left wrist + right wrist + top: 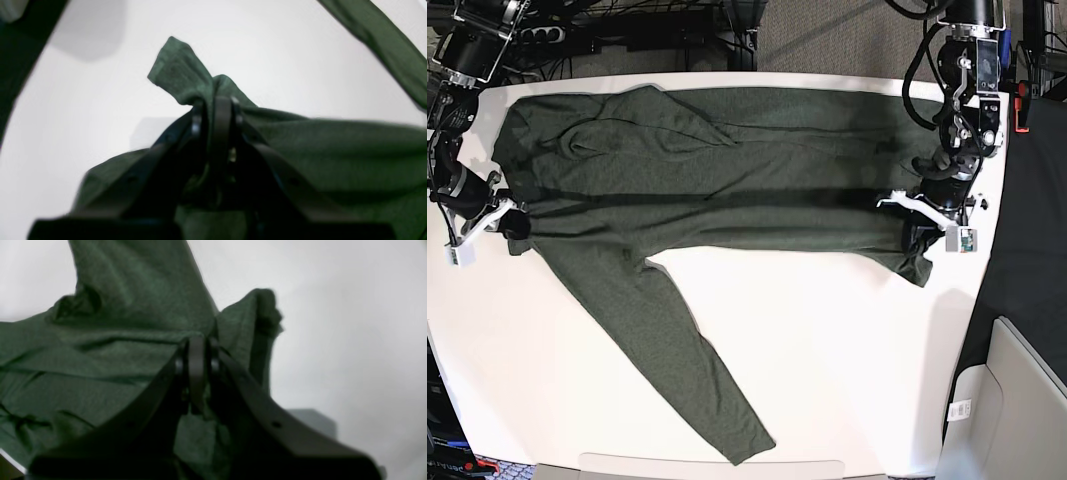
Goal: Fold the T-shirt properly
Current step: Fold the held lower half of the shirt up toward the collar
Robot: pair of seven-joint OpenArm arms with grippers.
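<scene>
- The table (827, 330) is lying white under everything, filling most of the base view.
- The shirt (727, 180) is stretching in a long band across the far half of the table, reaching from one arm to the other, with creases running along its length.
- One sleeve (677, 360) is trailing diagonally from the band toward the table's near edge, lying flat and ending close to that edge.
- The left gripper (215, 103) is sitting at the shirt's end on the base view's right; its jaws are pressing nearly together with a bunched fold of green cloth pinched between them, and a corner of fabric (176, 66) is sticking up past the tips.
- The right gripper (196, 346) is sitting at the opposite end, on the base view's left; its jaws are clamping tight on a gathered edge of the shirt, with a small flap (258, 316) standing up beside the tips.
- Both pinched ends are appearing slightly raised off the table in the wrist views.
</scene>
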